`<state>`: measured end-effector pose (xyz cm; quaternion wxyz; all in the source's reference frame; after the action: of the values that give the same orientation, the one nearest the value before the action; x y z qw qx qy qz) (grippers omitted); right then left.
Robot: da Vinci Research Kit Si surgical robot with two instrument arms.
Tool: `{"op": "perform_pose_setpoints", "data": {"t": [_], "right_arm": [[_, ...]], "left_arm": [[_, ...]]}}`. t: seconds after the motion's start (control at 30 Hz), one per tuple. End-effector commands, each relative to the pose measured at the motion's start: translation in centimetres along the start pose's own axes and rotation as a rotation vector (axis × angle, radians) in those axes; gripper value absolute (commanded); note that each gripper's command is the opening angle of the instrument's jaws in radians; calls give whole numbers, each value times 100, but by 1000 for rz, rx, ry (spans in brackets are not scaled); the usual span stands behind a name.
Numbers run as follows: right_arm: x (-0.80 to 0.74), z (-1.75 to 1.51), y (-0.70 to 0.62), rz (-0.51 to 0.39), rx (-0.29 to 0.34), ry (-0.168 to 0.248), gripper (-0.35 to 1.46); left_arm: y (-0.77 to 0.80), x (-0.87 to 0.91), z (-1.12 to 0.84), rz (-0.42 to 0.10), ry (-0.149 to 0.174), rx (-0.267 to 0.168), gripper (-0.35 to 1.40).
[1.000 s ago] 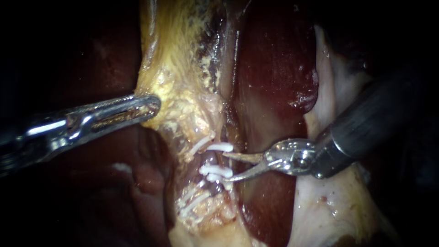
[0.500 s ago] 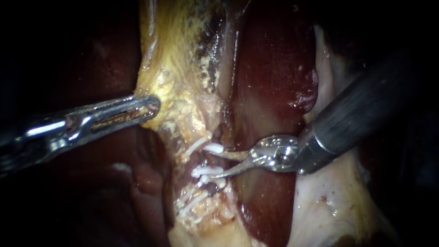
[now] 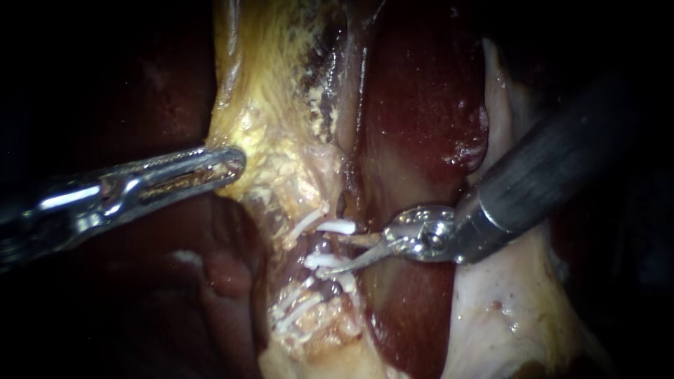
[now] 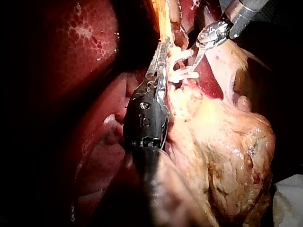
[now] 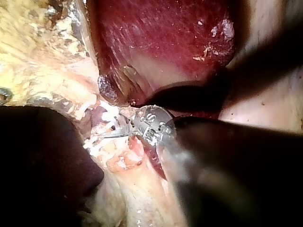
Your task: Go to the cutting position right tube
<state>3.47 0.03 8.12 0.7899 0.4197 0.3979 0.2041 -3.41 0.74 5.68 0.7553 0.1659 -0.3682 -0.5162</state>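
Observation:
In the endoscope view a short dark tube [image 3: 323, 244] runs between two white clips, an upper clip [image 3: 338, 226] and a lower clip [image 3: 321, 261]. My right instrument [image 3: 334, 254] comes in from the upper right. Its two thin curved blades stand open, one on each side of the tube between those clips. My left instrument [image 3: 235, 163] has its jaws shut on the edge of the yellowish gallbladder tissue [image 3: 274, 140]. The right wrist view shows the right instrument's blades [image 5: 116, 133] among the clips [image 5: 108, 113]. In the left wrist view my left instrument [image 4: 162, 53] is on the tissue, with the right one [image 4: 198, 56] beyond it.
Dark red liver [image 3: 421, 105] lies behind and right of the tube. Pale tissue [image 3: 505, 309] spreads under the right shaft. Further white clips [image 3: 295, 309] sit lower left on the fatty stalk. White gauze [image 4: 289, 198] shows at the edge of the left wrist view.
My right instrument has moved left until its open blades straddle the tube between the clips, and the blades stand a little closer together. The left instrument has not moved.

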Motion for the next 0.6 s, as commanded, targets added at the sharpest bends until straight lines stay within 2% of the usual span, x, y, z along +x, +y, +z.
{"op": "perform_pose_setpoints", "data": {"t": [0.03, 0.17, 0.37, 0.47, 0.6], "right_arm": [[1, 1, 0, -5, 14, 10, 125], [2, 3, -1, -22, 65, 22, 122], [8, 11, 0, -58, 119, -4, 103], [13, 16, 2, -71, 116, 4, 100], [18, 23, 3, -45, 108, 11, 100]], "left_arm": [[0, 0, 0, 0, 0, 0, -35], [0, 0, 0, 0, 0, 0, -35], [0, 0, 1, 0, 0, 0, -35], [0, 0, 1, 0, 0, 0, -35], [0, 0, 1, 0, 0, 0, -35]]}}
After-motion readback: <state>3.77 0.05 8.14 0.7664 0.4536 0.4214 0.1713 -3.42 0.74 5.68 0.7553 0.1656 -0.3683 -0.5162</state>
